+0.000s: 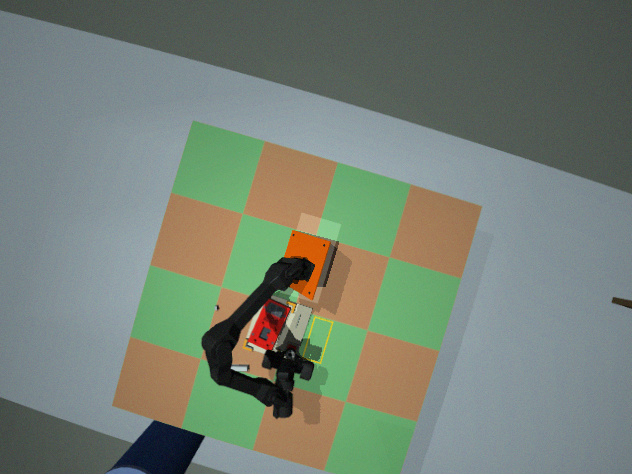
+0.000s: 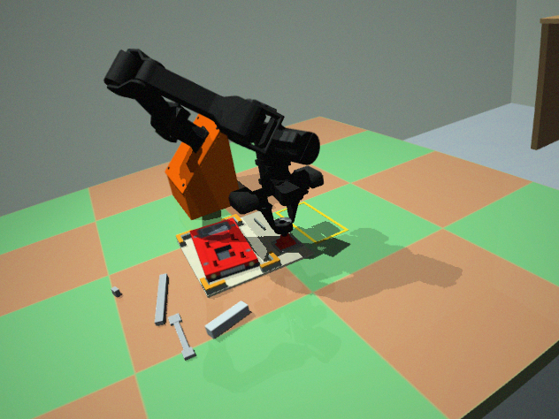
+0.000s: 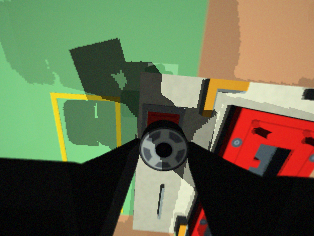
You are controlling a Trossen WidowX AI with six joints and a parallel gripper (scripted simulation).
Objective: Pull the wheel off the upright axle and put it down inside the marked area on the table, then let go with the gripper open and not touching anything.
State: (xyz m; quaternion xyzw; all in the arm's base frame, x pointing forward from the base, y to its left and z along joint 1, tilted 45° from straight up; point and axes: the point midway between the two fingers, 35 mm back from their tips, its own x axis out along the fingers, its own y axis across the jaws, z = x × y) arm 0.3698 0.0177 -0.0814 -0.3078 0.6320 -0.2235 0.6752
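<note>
My gripper (image 1: 289, 355) (image 2: 283, 224) (image 3: 163, 145) points down and is shut on the wheel (image 2: 283, 225) (image 3: 163, 164), a small black wheel with a grey spoked face. The wheel is level, a little above the dark red block (image 2: 285, 243) (image 3: 163, 118) on the board. Its centre hole looks dark and round in the wrist view. I see no axle; whether its tip is still inside the wheel, I cannot tell. The marked area (image 1: 326, 342) (image 2: 325, 216) (image 3: 58, 125), a yellow outline on the green mat, lies just beside the board, and nothing lies in it but shadow.
The off-white board (image 1: 302, 318) (image 2: 193, 261) carries a red chassis (image 1: 278, 331) (image 2: 243, 252) (image 3: 240, 125) between orange corner brackets. An orange arm base (image 1: 316, 255) (image 2: 211, 194) stands behind it. Grey bars (image 2: 161, 300) (image 2: 226, 319), a grey link (image 2: 181, 336) and a small grey block (image 2: 116, 292) lie in front.
</note>
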